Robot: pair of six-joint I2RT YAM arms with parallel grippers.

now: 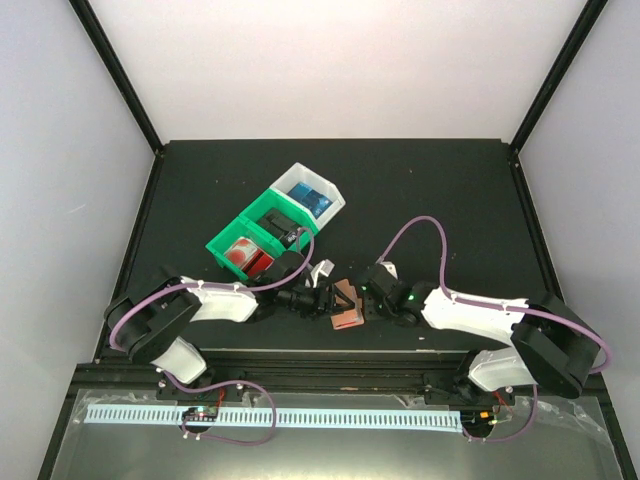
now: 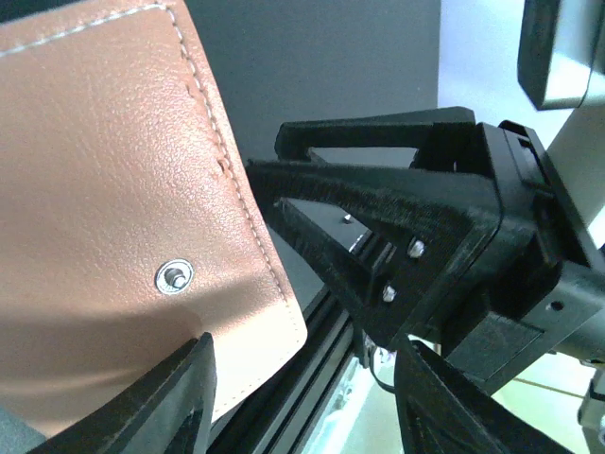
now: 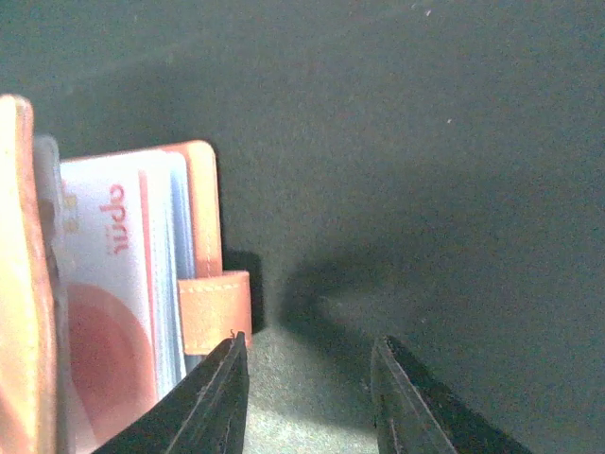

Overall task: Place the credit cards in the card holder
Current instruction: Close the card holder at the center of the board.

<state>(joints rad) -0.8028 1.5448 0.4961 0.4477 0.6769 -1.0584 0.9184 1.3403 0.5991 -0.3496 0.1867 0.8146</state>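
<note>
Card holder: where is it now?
Top view: the card holder sits at the centre of the table near its front edge, between the left hand and the right hand, below the green bin in frame.

You see a reddish-brown card holder (image 2: 113,189) with pale stitching and a silver snap, a white card (image 3: 109,293) printed in red, one green bin (image 1: 250,240), one white bin (image 1: 312,195), and a black desk (image 1: 430,180).
</note>
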